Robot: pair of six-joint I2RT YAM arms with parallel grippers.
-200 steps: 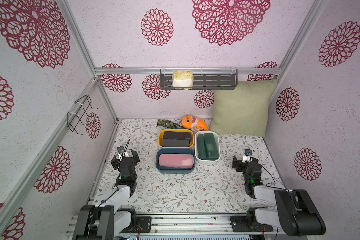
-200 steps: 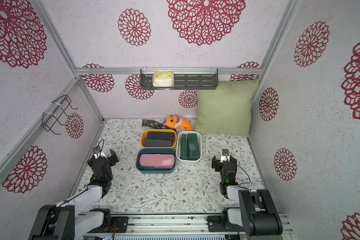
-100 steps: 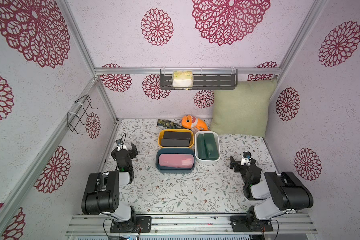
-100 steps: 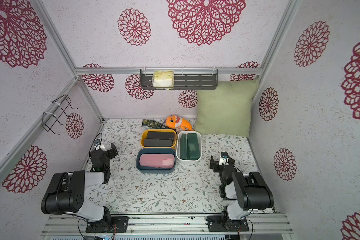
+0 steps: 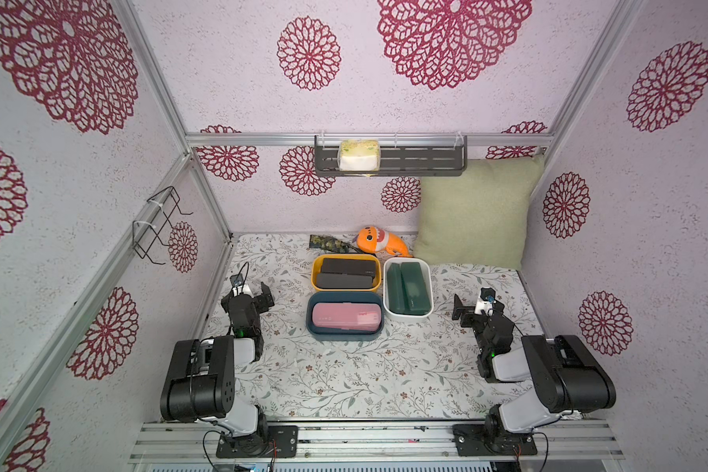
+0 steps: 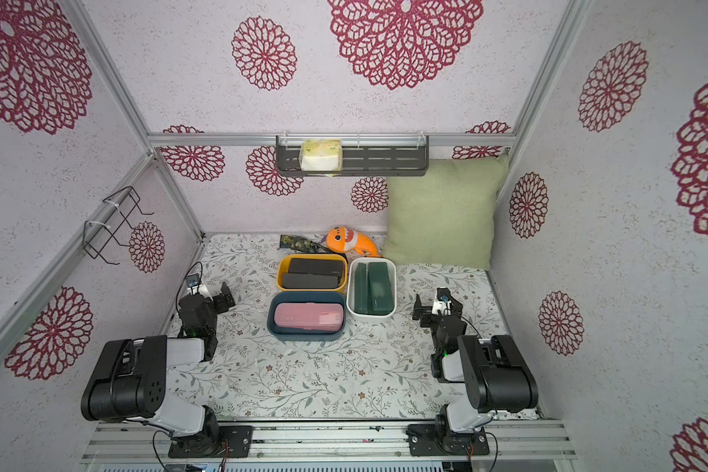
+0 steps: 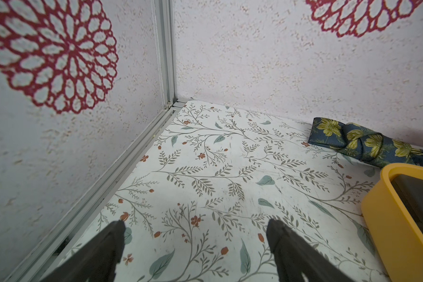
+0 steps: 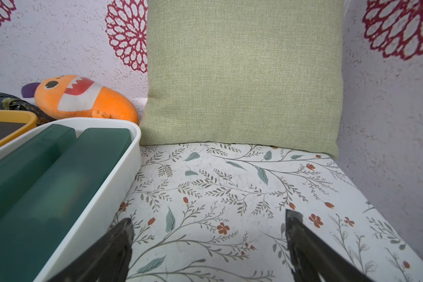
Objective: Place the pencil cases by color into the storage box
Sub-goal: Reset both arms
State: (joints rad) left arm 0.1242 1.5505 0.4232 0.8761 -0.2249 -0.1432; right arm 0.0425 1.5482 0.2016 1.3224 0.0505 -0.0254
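Three tubs stand together mid-table in both top views. Black pencil cases [image 5: 346, 273] lie in the yellow tub [image 5: 315, 274], dark green ones [image 5: 409, 286] in the white tub [image 5: 407, 316], and pale pink ones [image 5: 344, 318] in the blue tub [image 5: 344, 337]. My left gripper [image 5: 252, 295] sits low to the left of the tubs, open and empty over bare mat [image 7: 195, 227], with the yellow tub [image 7: 388, 219] beside it. My right gripper [image 5: 475, 308] is right of the white tub [image 8: 103, 195], also open and empty [image 8: 209, 224]. The green cases [image 8: 59, 175] lie close by.
A green pillow [image 5: 475, 212] leans in the back right corner. An orange plush toy [image 5: 379, 241] and a floral cloth [image 5: 332, 243] lie behind the tubs. A dark shelf [image 5: 422, 161] hangs on the back wall and a wire rack [image 5: 160, 224] on the left wall.
Both arms have folded back, their big links now raised near the front rail. The grippers stay beside the tubs. The right jaws have spread a little wider.
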